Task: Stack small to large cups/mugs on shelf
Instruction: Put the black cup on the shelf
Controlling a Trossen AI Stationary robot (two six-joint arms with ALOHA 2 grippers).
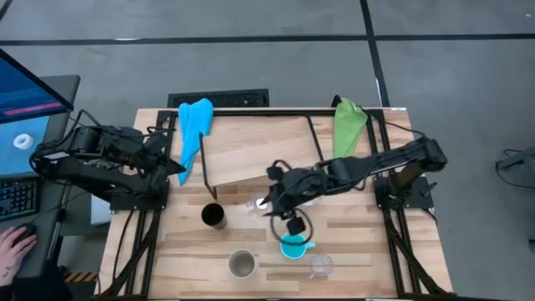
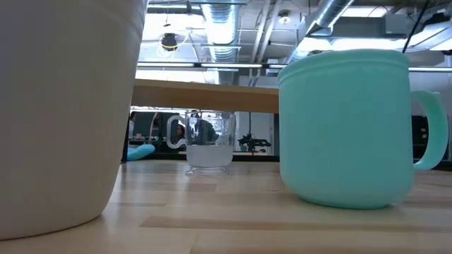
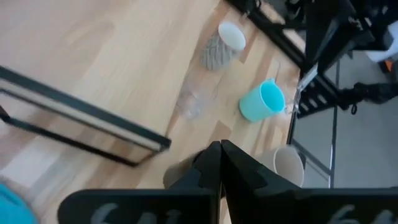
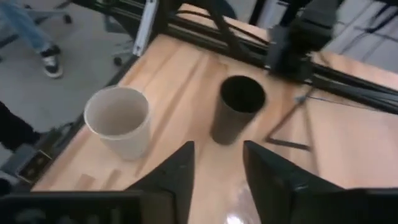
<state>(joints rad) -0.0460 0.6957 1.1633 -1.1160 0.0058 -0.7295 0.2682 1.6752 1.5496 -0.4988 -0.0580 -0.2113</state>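
Right pincer (image 1: 280, 207), fingers parted and empty, hovers mid-worktop over a clear glass (image 1: 253, 205) beside the shelf (image 1: 255, 150). Risk: descending, it could topple the glass or nearby turquoise mug (image 1: 293, 246).

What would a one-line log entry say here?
left gripper: shut, moving | right gripper: open, over clear glass | shelf: bare

**Two dark, cable-draped arms**

Both arms are matte black, built of blocky jointed segments. Black cables loop loosely along the right arm (image 1: 368, 167) and left arm (image 1: 100, 155). Each gripper carries two flat, dark, wedge-shaped fingers (image 4: 177, 177).
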